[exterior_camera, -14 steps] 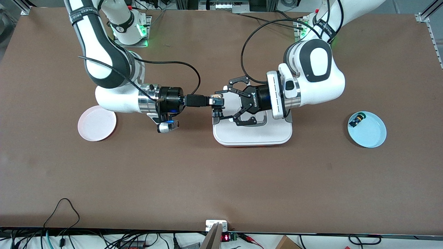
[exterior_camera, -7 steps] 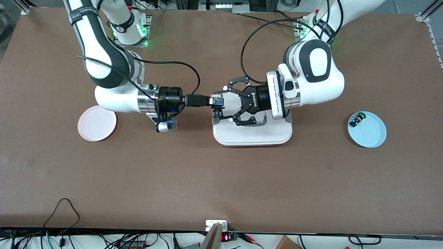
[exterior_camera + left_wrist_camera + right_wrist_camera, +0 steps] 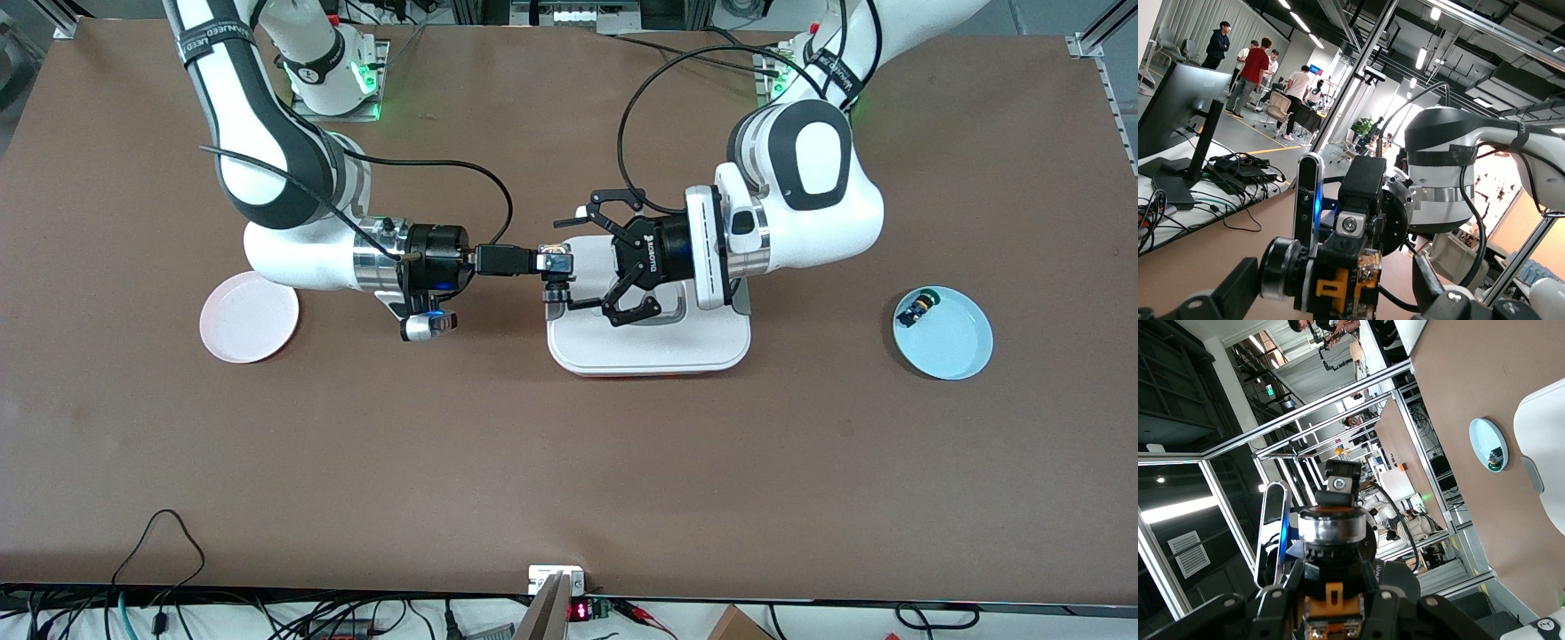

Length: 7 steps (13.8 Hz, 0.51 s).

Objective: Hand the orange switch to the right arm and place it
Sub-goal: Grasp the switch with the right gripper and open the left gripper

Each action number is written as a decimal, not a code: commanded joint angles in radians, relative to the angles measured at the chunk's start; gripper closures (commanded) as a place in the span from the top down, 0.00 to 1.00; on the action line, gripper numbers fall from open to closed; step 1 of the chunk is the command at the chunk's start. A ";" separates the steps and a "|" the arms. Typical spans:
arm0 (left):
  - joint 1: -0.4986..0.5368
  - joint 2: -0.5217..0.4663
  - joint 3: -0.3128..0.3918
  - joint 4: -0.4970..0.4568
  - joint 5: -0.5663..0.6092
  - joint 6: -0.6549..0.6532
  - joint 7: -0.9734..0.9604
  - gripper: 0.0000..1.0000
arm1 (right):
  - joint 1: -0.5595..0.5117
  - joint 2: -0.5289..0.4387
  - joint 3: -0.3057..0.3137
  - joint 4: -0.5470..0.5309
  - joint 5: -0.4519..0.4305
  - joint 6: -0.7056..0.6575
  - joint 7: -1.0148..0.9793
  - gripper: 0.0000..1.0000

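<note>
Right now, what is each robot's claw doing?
Left gripper: jaws open, holding nothing, over the white tray.
Right gripper: jaws shut on the orange switch.

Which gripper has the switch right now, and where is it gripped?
The right gripper holds the orange switch by its upper end, above the white tray. The left gripper is open around it.

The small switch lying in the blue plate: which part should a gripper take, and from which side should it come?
Take the switch by its black body, fingers across its narrow width, coming straight down. It lies on its side close to the rim of the blue plate, so a sideways approach would probably hit that rim.
</note>
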State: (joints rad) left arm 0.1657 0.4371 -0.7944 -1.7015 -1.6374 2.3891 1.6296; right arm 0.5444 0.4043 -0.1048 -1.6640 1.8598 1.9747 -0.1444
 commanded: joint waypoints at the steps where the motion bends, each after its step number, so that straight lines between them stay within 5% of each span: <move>1: 0.026 -0.026 -0.006 -0.010 -0.019 -0.043 -0.054 1.00 | -0.011 -0.021 -0.007 -0.014 -0.002 0.000 -0.020 0.00; 4: 0.118 -0.024 -0.002 -0.007 0.090 -0.207 -0.106 1.00 | -0.049 -0.013 -0.010 -0.013 -0.013 -0.065 -0.017 0.00; 7: 0.231 -0.026 -0.006 0.051 0.397 -0.407 -0.336 1.00 | -0.116 -0.010 -0.010 0.007 -0.102 -0.160 -0.011 0.00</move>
State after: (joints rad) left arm 0.3355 0.4334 -0.7916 -1.6819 -1.3744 2.0773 1.4166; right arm 0.4724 0.4010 -0.1195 -1.6637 1.7973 1.8784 -0.1456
